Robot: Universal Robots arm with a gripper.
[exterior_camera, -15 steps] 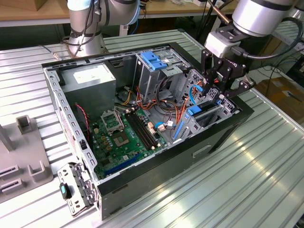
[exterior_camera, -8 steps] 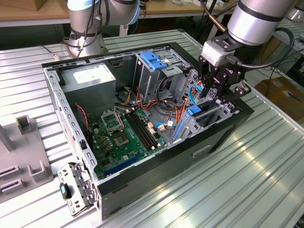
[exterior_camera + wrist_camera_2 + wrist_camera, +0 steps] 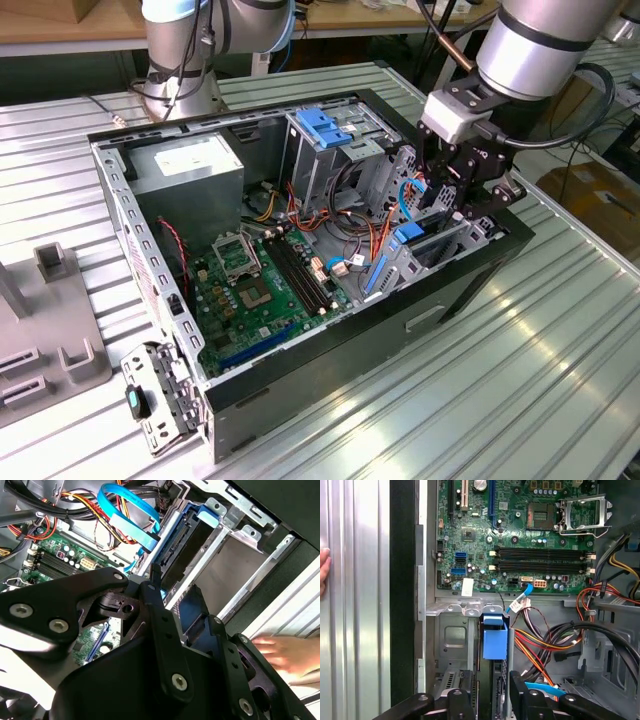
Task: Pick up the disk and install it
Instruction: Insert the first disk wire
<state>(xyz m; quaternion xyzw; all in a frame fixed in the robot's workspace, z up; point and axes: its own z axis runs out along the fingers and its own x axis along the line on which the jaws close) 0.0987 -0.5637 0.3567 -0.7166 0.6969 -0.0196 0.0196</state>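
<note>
The disk [image 3: 495, 642] stands on edge in the metal drive bay at the front corner of the open computer case [image 3: 300, 380], its blue plastic frame [image 3: 205, 515] showing at the end. My gripper [image 3: 455, 215] hangs over that corner, on the exterior view's right. In both wrist views the black fingers [image 3: 456, 700] straddle the disk, one on each flat side, and seem to press on it. The gripper [image 3: 490, 697] [image 3: 187, 602] hides the part of the disk between the fingers.
Inside the case lie the green motherboard [image 3: 255, 290], a grey power-supply box [image 3: 190, 165], a metal cage with a blue latch [image 3: 325, 125] and loose cables [image 3: 555, 640]. A person's hand [image 3: 280, 650] rests on the slatted table beside the case. A grey fixture [image 3: 50, 320] stands on the exterior view's left.
</note>
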